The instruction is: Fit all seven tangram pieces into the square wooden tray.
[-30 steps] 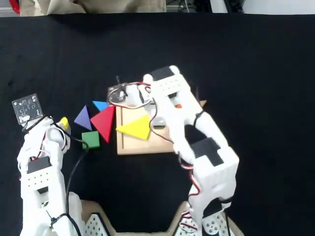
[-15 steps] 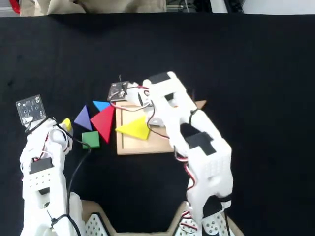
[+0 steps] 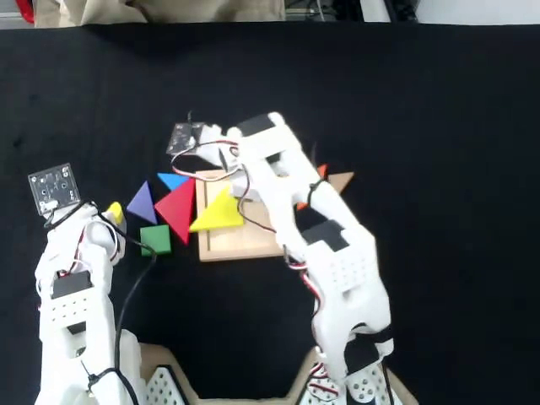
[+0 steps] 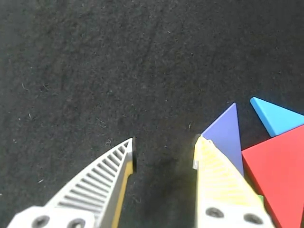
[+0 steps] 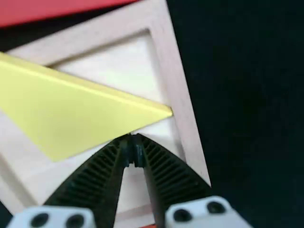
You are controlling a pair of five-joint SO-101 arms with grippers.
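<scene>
Yellow triangle only half in the tray

The yellow triangle (image 3: 218, 213) overhangs the tray's (image 3: 245, 247) left rim. The right gripper (image 5: 131, 149), pinched closed, seems to touch its edge, so I'd nudge it slowly right until it drops flat. The left gripper (image 4: 164, 152) hangs partly open by the purple triangle (image 4: 227, 133).

- black cloth (image 3: 439, 126): matte, slightly fuzzy, spread over the whole table; pale lint specks and fine fibres scattered on its nap in the left wrist view.
- tan fabric (image 3: 169, 10): folded or bunched, lying just past the cloth's far edge, toward the left.
- red object (image 3: 24, 10): small, at the far left corner, cut off by the frame; kind cannot be told.
- white surface (image 3: 481, 10): plain, beyond the far right edge.
- dark clutter (image 3: 337, 8): behind the far edge, between the tan fabric and the white surface; indistinct.
</scene>
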